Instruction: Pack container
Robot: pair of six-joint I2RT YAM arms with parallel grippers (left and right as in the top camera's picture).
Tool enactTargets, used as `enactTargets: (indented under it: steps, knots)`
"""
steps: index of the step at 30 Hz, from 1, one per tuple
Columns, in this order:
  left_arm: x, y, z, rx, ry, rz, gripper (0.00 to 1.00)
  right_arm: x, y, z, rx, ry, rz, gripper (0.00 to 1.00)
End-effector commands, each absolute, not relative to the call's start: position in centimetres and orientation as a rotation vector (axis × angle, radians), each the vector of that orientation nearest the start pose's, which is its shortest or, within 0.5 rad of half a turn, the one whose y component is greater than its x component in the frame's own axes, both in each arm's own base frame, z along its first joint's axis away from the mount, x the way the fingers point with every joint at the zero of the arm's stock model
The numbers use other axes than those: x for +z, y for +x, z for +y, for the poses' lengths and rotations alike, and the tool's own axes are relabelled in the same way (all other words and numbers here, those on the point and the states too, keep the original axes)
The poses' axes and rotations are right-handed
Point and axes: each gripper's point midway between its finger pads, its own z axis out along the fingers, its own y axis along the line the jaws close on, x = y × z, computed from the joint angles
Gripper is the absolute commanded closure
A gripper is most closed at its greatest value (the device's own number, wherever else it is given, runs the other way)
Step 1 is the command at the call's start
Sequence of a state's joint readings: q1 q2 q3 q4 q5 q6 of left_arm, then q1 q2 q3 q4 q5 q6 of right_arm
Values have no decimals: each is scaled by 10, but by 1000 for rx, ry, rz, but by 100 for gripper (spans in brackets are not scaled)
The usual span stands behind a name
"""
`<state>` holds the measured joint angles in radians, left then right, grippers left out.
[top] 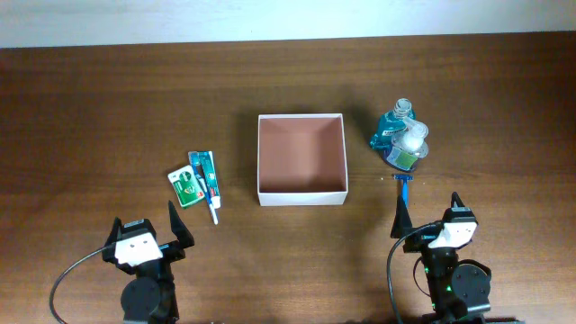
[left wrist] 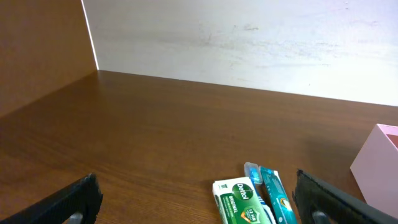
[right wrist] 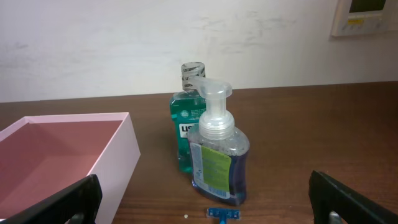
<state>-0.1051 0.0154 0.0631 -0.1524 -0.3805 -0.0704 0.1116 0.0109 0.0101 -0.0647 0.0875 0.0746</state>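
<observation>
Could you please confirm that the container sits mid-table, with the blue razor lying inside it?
Not quite. The blue razor lies outside the container, on the table close to the pump bottle. The overhead view shows the container empty. It does sit mid-table.

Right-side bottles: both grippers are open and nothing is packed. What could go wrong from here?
1. The pump bottle and mouthwash stand close together beside the box. The right gripper closing on one could topple the other.
2. The razor lies flat and thin on the table, so it may slip from the fingers.
3. The soap packet, toothpaste and toothbrush lie bunched. The left gripper might drag a neighbour along.
</observation>
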Motion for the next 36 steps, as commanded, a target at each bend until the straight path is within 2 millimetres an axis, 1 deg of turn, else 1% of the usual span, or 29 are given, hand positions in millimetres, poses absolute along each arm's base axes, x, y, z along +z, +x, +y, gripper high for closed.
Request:
enactTargets:
  steps: [1,3,5,6,12,16,21,24,26,28,30,32,34,36]
  knots:
    - [161,236,39,195,-237,1656,1,158,246,4,5,44,1640,2]
    - [161,236,39,195,-237,1656,1,160,246,4,0,37,1633,1]
    - [161,236,39,195,-237,1656,1,166,246,8,24,24,1606,1]
    - [161,236,39,195,-237,1656,1,174,246,12,45,8,1577,1]
    - [161,236,39,195,-237,1656,0,186,246,23,108,-35,1528,1]
    - [161,236,39,195,-237,1656,1,195,245,24,111,-35,1493,1]
    - [161,236,39,195,-237,1656,0,235,238,17,86,-7,1404,1]
    - [161,236,39,195,-237,1656,1,263,233,4,36,54,1365,1]
    - [161,236,39,195,-237,1656,0,282,234,2,-1,42,1360,1]
    - [161,236,39,195,-237,1656,1,300,241,4,-37,0,1384,1]
    - [161,236,39,195,-237,1656,1,314,255,8,-59,-50,1446,1]
    - [161,236,39,195,-237,1656,0,319,271,11,-77,-77,1542,1]
    - [161,236,39,195,-237,1656,1,318,295,13,-85,-98,1700,1]
    - [161,236,39,195,-237,1656,0,308,318,15,-94,-123,1885,1]
